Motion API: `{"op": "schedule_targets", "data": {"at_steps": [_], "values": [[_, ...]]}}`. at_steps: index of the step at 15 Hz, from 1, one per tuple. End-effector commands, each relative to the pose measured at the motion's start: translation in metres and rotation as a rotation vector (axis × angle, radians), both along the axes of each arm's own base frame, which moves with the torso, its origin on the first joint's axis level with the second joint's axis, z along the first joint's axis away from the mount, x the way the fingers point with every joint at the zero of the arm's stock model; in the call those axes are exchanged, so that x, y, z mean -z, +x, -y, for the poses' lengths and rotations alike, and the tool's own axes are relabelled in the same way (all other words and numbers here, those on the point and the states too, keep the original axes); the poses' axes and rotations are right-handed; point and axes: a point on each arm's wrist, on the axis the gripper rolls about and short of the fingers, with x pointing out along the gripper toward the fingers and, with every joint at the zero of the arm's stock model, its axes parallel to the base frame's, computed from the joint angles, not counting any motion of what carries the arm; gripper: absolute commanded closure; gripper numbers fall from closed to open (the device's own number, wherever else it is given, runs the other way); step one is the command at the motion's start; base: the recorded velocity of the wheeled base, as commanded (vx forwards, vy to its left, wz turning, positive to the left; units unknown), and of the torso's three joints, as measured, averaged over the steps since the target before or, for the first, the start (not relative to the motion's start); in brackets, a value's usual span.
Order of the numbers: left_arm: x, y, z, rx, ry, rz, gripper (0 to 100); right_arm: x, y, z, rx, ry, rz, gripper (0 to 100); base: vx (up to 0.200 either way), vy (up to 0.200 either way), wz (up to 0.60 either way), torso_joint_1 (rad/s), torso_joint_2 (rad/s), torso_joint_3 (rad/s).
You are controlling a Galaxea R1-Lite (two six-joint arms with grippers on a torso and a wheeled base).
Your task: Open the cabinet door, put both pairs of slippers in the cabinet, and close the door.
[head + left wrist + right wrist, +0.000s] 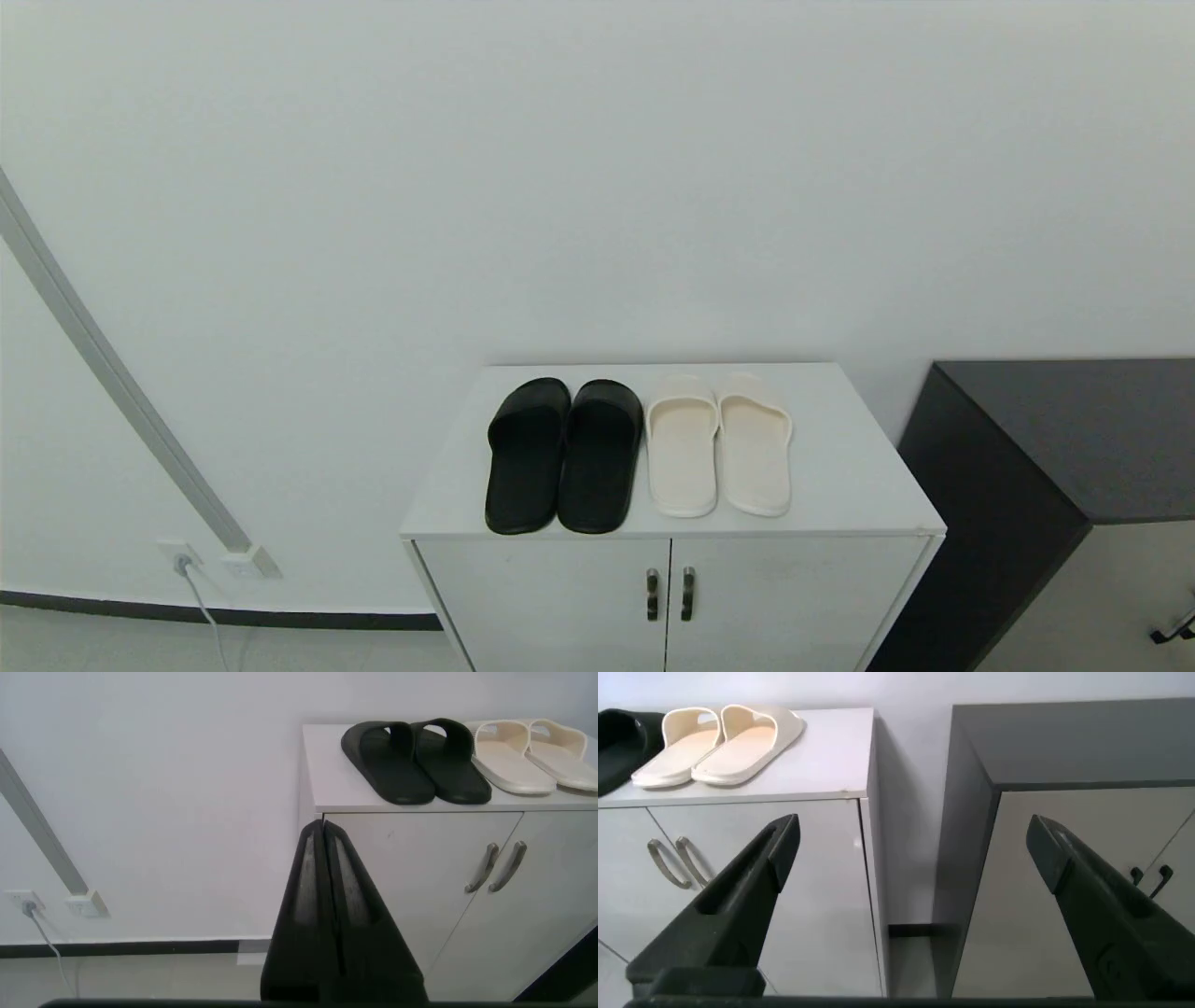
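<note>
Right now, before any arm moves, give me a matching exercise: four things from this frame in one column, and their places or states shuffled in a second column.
Column one
1. black slippers
2. white slippers
3. cabinet doors
4. right gripper

Column two
A. both shut, handles side by side
B. on the cabinet top, toward the robot's right
C. on the cabinet top, toward the robot's left
D. wide open

Pairs: 1-C, 2-B, 3-A, 4-D.
</note>
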Motion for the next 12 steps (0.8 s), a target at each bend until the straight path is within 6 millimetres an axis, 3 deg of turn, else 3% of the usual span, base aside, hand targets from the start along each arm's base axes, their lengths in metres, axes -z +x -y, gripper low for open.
{"op": "schedule_targets", "data": {"at_steps": [1, 2, 3, 4, 5, 6, 7, 10, 12], "values": [[0.0, 0.0, 0.0, 0.0, 0.0, 0.002, 100, 0.0, 0.0, 0.0, -0.005, 0.002, -0.002, 0, 0.0, 0.0, 0.0, 0.0, 0.0, 0.0], [0.0, 0.0, 0.0, 0.0, 0.0, 0.0, 100, 0.0, 0.001, 0.0, -0.008, -0.001, -0.006, 0, 0.0, 0.0, 0.0, 0.0, 0.0, 0.0], [0.0, 0.0, 0.0, 0.0, 0.0, -0.001, 100, -0.02, 0.001, 0.0, -0.021, 0.017, 0.015, 0, 0.0, 0.0, 0.0, 0.0, 0.0, 0.0], [0.0, 0.0, 0.0, 0.0, 0.001, 0.002, 100, -0.082, 0.003, 0.0, -0.073, 0.179, 0.05, 0, 0.0, 0.0, 0.0, 0.0, 0.0, 0.0], [0.0, 0.0, 0.0, -0.002, 0.0, 0.0, 100, -0.081, 0.018, -0.002, -0.132, 0.174, -0.083, 0, 0.0, 0.0, 0.0, 0.0, 0.0, 0.0], [0.0, 0.0, 0.0, 0.0, 0.0, -0.001, 100, -0.067, 0.033, -0.003, -0.164, 0.064, -0.21, 0, 0.0, 0.0, 0.0, 0.0, 0.0, 0.0], [0.0, 0.0, 0.0, 0.0, -0.002, 0.0, 100, -0.061, 0.047, -0.005, -0.193, 0.05, -0.259, 0, 0.0, 0.0, 0.0, 0.0, 0.0, 0.0], [0.0, 0.0, 0.0, 0.001, 0.0, 0.0, 100, -0.072, 0.096, -0.018, -0.332, 0.041, -0.322, 0, 0.0, 0.0, 0.0, 0.0, 0.0, 0.0], [0.0, 0.0, 0.0, 0.001, 0.0, 0.0, 100, -0.08, 0.132, -0.04, -0.392, 0.047, -0.371, 0, 0.0, 0.0, 0.0, 0.0, 0.0, 0.0]]}}
